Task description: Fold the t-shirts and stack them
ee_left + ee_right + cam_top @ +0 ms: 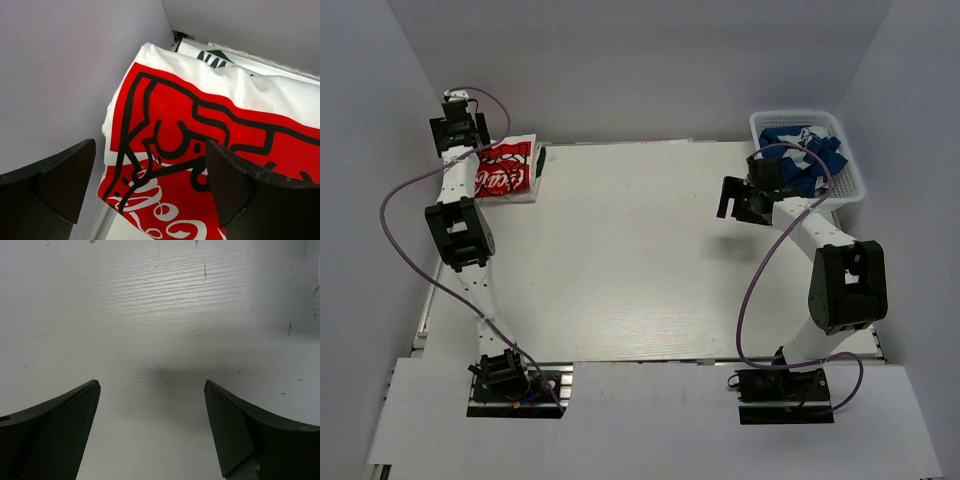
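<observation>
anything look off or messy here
nothing damaged or spilled. the blue t-shirt lies bunched in the mesh basket, unfolded, while the red-graphic t-shirt sits folded on the green-print t-shirt at the far left corner.

The wide middle of the worktop (640, 260) is open room to pass. In the far left corner, the folded red and white t-shirt (507, 172) lies tight against the wall (390, 120). In the far right corner stands the mesh basket (853, 178), with the right arm (815, 232) just beside it.
</observation>
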You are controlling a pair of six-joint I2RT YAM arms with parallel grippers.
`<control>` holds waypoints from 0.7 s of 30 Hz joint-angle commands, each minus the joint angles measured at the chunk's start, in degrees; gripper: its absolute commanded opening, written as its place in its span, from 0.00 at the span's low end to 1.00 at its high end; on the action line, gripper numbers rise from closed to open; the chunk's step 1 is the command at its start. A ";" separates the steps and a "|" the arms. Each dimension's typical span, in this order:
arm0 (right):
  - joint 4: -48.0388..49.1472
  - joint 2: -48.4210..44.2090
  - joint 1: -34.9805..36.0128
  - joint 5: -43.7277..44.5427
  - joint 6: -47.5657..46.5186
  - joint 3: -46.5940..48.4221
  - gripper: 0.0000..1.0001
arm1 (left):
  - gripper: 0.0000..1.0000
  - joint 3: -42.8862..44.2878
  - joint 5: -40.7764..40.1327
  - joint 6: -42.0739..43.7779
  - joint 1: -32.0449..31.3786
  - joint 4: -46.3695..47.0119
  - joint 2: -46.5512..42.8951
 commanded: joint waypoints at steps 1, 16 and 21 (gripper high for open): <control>-0.18 -1.37 0.21 -0.85 -0.36 1.95 0.90 | 1.00 1.86 -0.84 -1.51 -0.53 1.20 -6.29; 1.23 -0.24 0.03 0.20 -0.80 1.07 0.90 | 1.00 3.80 4.97 -5.64 -1.06 -0.91 3.19; 1.49 1.96 0.12 -0.59 -0.63 1.86 0.90 | 1.00 5.55 9.62 -8.90 0.52 0.15 8.73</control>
